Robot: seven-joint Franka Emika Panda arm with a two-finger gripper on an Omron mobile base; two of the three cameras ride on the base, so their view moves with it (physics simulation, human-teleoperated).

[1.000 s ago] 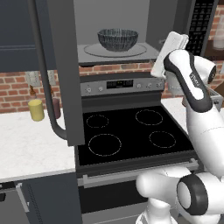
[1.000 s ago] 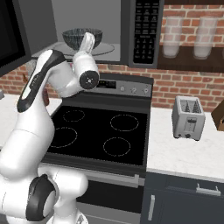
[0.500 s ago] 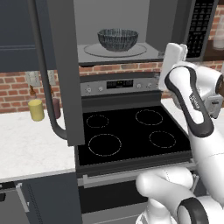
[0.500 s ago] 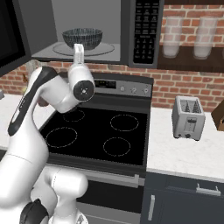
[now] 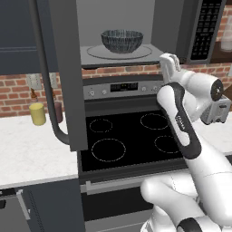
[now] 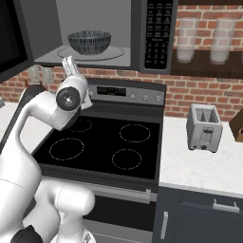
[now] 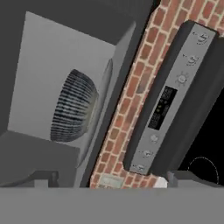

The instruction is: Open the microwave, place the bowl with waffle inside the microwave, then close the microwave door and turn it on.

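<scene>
The microwave (image 5: pixel 170 27) stands open, its door (image 5: pixel 65 68) swung out to the left with the long bar handle (image 5: pixel 44 77) facing me. On the glass turntable (image 5: pixel 95 53) in the light cavity rests the blue-grey streaked bowl (image 5: pixel 121 41) (image 6: pixel 89 42) (image 7: pixel 72 107). The waffle is hidden from view. My gripper (image 5: pixel 168 61) (image 6: pixel 70 65) (image 7: pixel 116 179) is open and holds nothing. It points forward just below the cavity's front edge, clear of the bowl. The button panel (image 5: pixel 206 27) is on the right.
Under the microwave is the black stove (image 5: pixel 131 140) with its control strip (image 7: pixel 168 100) and brick wall behind. A yellow jar (image 5: pixel 37 113) and a maroon jar stand on the left counter. A toaster (image 6: pixel 204 127) sits on the right counter, glass jars (image 6: pixel 186 40) on a shelf above.
The gripper has drawn back out of the microwave mouth and sunk lower, toward the stove's control strip. The bowl stays on the turntable and the door has not moved.
</scene>
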